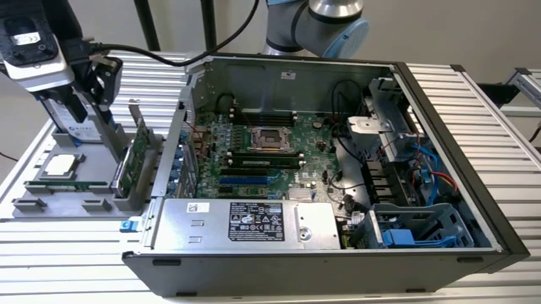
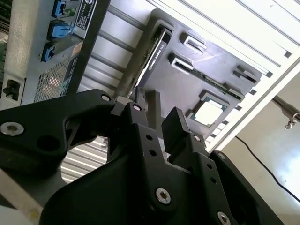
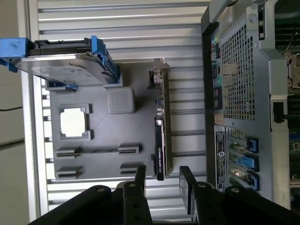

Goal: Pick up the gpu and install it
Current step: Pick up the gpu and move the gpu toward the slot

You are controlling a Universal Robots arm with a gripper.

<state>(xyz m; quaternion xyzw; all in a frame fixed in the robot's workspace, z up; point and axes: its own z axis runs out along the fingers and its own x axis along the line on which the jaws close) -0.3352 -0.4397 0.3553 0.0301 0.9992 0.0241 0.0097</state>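
The gpu stands on its long edge in a slot of the grey holder tray, on the side of the tray that is just beside the open computer case. It is not installed; it is outside the case, on the exterior view's left of it.

The gripper hangs above the tray with its jaws released. In both wrist views the two black fingers are apart with nothing between them, and the thin top edge of the gpu lies in line with the gap. I see no contact with the card.

On the same tray, a hard drive in a blue frame stands upright at the far end. A square processor chip lies flat in the middle, and a narrow memory stick sits in the near slots.

Tray and case rest on a ribbed metal table. Inside the case the green motherboard lies open to view, and a silver power supply is along the near side.
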